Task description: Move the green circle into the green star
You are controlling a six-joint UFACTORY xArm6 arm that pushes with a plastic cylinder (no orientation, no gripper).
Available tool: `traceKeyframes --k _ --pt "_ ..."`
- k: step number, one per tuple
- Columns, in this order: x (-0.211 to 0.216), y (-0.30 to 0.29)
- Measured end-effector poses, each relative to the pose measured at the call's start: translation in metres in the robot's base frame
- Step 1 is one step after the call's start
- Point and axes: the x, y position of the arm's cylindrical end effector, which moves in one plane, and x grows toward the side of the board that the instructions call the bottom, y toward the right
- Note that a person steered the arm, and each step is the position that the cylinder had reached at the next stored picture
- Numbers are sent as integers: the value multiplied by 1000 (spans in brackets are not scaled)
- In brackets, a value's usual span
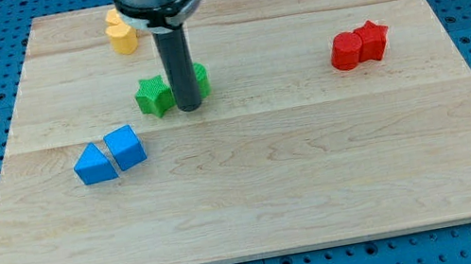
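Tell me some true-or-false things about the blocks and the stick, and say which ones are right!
1. The green star sits just to the view's left of my tip. True.
2. The two red blocks are far apart. False: they touch, at the view's right.
3. The green circle is mostly hidden behind the rod. True.
4. The blue blocks are at the view's top. False: they lie lower left.
5. The yellow blocks are near the board's top edge. True.
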Motion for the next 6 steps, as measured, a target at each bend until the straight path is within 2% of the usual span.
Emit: traceKeyframes --k 1,2,3,6 --pt "8 23" --pt "-25 67" --pt "-55 9" --pt "-55 17"
